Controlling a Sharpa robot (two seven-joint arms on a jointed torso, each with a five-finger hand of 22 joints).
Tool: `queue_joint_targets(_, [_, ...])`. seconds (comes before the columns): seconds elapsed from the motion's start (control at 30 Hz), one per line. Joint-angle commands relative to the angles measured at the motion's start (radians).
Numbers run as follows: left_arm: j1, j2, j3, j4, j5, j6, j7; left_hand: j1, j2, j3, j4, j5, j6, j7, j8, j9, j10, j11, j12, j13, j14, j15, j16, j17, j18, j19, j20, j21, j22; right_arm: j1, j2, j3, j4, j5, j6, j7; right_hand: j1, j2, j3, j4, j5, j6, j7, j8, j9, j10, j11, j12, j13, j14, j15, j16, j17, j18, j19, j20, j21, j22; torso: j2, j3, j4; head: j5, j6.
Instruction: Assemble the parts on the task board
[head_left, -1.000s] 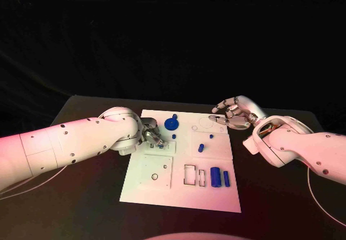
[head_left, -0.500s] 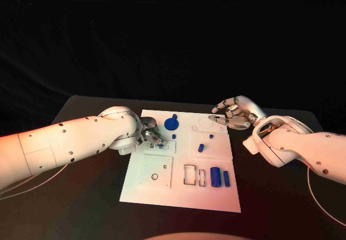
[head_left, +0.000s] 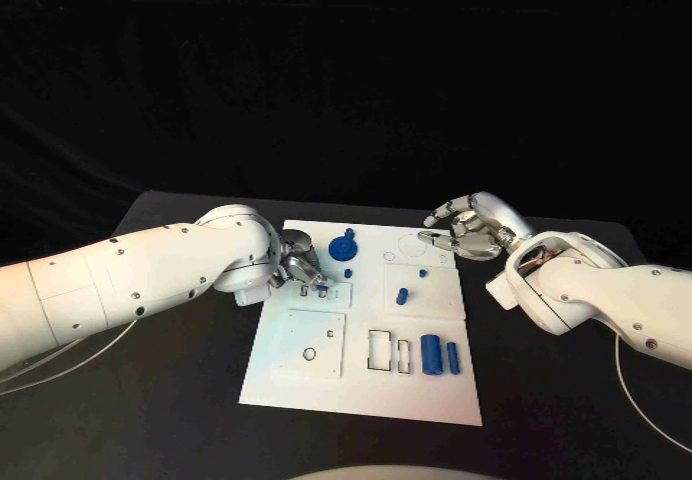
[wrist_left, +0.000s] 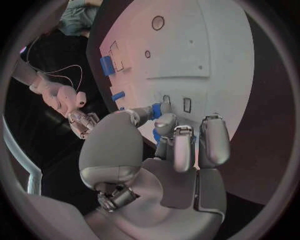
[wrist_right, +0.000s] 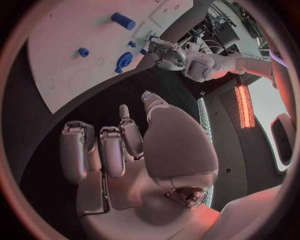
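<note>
Task board (head_left: 378, 385): white plate, centre of black table (head_left: 173, 400), long side running away from the robot.

Left hand (head_left: 302, 268): at board's left edge, approx. mid-far section. Fingers curled down close together over a small blue part (head_left: 322, 289) by a slot. Left wrist view showed fingertips (wrist_left: 164, 119) bunched on a small blue piece at the board surface; looked pinched betw. thumb and fingers, but couldn't tell for certain whether it was gripped or only touched.

Right hand (head_left: 469, 229): above board's far right corner, raised off the surface. Fingers loosely curled inward, apart from each other, nothing seen in them. Right wrist view: palm and fingers (wrist_right: 103, 150) bare, no part betw. them.

Parts on board:
- blue round disc part (head_left: 343, 246), far section, just right of left hand; also seen in right wrist view (wrist_right: 124, 61).
- small blue peg (head_left: 402, 295), mid-board, standing alone.
- tiny blue stud (head_left: 423, 271), nr. peg, toward far right.
- large blue cylinder (head_left: 431, 353), lying in near right section.
- slim blue cylinder (head_left: 453, 357), just beside the large one, parallel to it.

Board features: rectangular cut-outs (head_left: 382, 350) left of the cylinders; raised square panel (head_left: 310, 342) w/ an oval hole, near left.
</note>
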Motion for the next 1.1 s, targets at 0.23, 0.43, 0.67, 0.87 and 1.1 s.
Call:
queue_joint_targets(0.23, [0.034, 0.026, 0.003, -0.042, 0.051, 0.176, -0.014, 0.044, 0.029, 0.048, -0.061, -0.003, 0.000, -0.001, 0.001, 0.001, -0.009, 0.003, -0.008, -0.006, 0.091, 0.002, -0.005, 0.221, -0.002, -0.005, 0.004, -0.007, -0.002, -0.001, 0.000, 0.000, 0.000, -0.010, 0.014, -0.004, -0.008, 0.000, -0.005, -0.001, 0.005, -0.008, -0.002, 0.005, 0.001, -0.004, -0.001, -0.002, 0.043, 0.061, -0.008, -0.007, 0.083, 0.006, 0.007, -0.004, -0.006, 0.150, 0.000, 0.0004, 0.0001, -0.001, 0.002])
queue_joint_targets(0.43, [0.051, 0.062, 0.003, -0.091, 0.048, 0.250, -0.023, 0.049, 0.029, 0.046, -0.067, -0.003, -0.001, 0.000, -0.002, 0.000, -0.010, 0.004, -0.010, -0.007, 0.091, 0.003, -0.005, 0.222, -0.002, -0.005, 0.005, -0.008, -0.002, -0.001, 0.001, 0.000, 0.000, -0.010, 0.013, -0.005, -0.008, 0.000, -0.005, -0.001, 0.005, -0.008, -0.002, 0.005, 0.001, -0.004, -0.001, -0.002, 0.043, 0.061, -0.008, -0.007, 0.083, 0.006, 0.007, -0.004, -0.006, 0.150, 0.001, 0.0010, -0.0001, 0.001, -0.001])
queue_joint_targets(0.67, [0.067, 0.113, -0.006, -0.157, 0.043, 0.303, -0.030, 0.051, 0.029, 0.045, -0.070, -0.003, -0.002, 0.000, -0.003, -0.001, -0.011, 0.004, -0.010, -0.008, 0.092, 0.003, -0.003, 0.225, -0.003, -0.004, 0.005, -0.007, 0.001, -0.001, 0.002, 0.000, 0.000, -0.011, 0.012, -0.007, -0.010, 0.001, -0.005, -0.001, 0.006, -0.008, -0.003, 0.006, 0.001, -0.003, -0.002, -0.001, 0.043, 0.061, -0.008, -0.007, 0.083, 0.006, 0.008, -0.004, -0.005, 0.151, -0.001, 0.0015, 0.0012, 0.004, -0.004])
queue_joint_targets(0.87, [0.070, 0.137, -0.011, -0.179, 0.027, 0.295, -0.032, 0.054, 0.032, 0.045, -0.074, -0.003, -0.002, 0.001, -0.005, -0.001, -0.011, 0.005, -0.010, -0.007, 0.092, 0.004, -0.003, 0.225, -0.004, -0.003, 0.006, -0.006, 0.003, -0.001, 0.003, 0.000, 0.000, -0.011, 0.011, -0.007, -0.010, 0.001, -0.005, -0.001, 0.006, -0.008, -0.003, 0.006, 0.001, -0.003, -0.002, -0.001, 0.043, 0.061, -0.008, -0.007, 0.083, 0.006, 0.008, -0.004, -0.005, 0.151, 0.000, 0.0002, 0.0008, 0.005, -0.006])
queue_joint_targets(1.1, [0.071, 0.150, -0.019, -0.186, 0.010, 0.288, -0.032, 0.059, 0.035, 0.046, -0.081, -0.003, -0.002, 0.001, -0.007, -0.002, -0.010, 0.005, -0.010, -0.008, 0.092, 0.004, -0.003, 0.225, -0.004, -0.002, 0.006, -0.005, 0.006, -0.001, 0.004, 0.000, 0.001, -0.012, 0.011, -0.006, -0.010, 0.001, -0.005, -0.001, 0.006, -0.008, -0.003, 0.006, 0.001, -0.003, -0.002, -0.001, 0.043, 0.061, -0.008, -0.007, 0.083, 0.006, 0.008, -0.004, -0.005, 0.151, 0.000, -0.0002, 0.0006, 0.008, -0.008])
